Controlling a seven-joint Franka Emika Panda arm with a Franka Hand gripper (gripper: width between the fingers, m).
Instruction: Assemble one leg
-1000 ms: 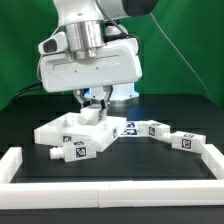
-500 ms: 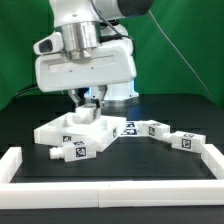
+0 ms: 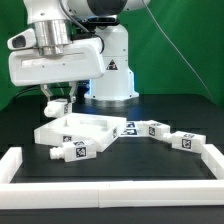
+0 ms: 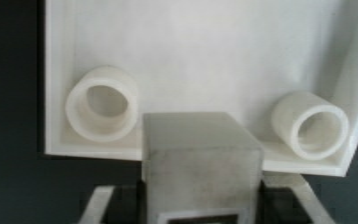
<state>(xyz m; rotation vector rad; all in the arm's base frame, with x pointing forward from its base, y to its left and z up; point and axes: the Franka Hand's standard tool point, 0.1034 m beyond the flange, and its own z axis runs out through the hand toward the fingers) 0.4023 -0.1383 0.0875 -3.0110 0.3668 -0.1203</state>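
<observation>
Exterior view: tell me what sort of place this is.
Probably a robotics lab test bench: a green backdrop, a black table fenced by a white rail, and tagged white furniture parts like the leg.

Exterior view: bright, even light from above; white arm housing (image 3: 55,62) near blown out, little surface detail; black table (image 3: 190,115) shows faint bluish glare near arm base (image 3: 108,95); soft shadow under tabletop (image 3: 85,128); leg (image 3: 75,150) tags coarse, low resolution. Wrist view: dimmer, all edges blurred, out of focus; white surfaces greyish
</observation>
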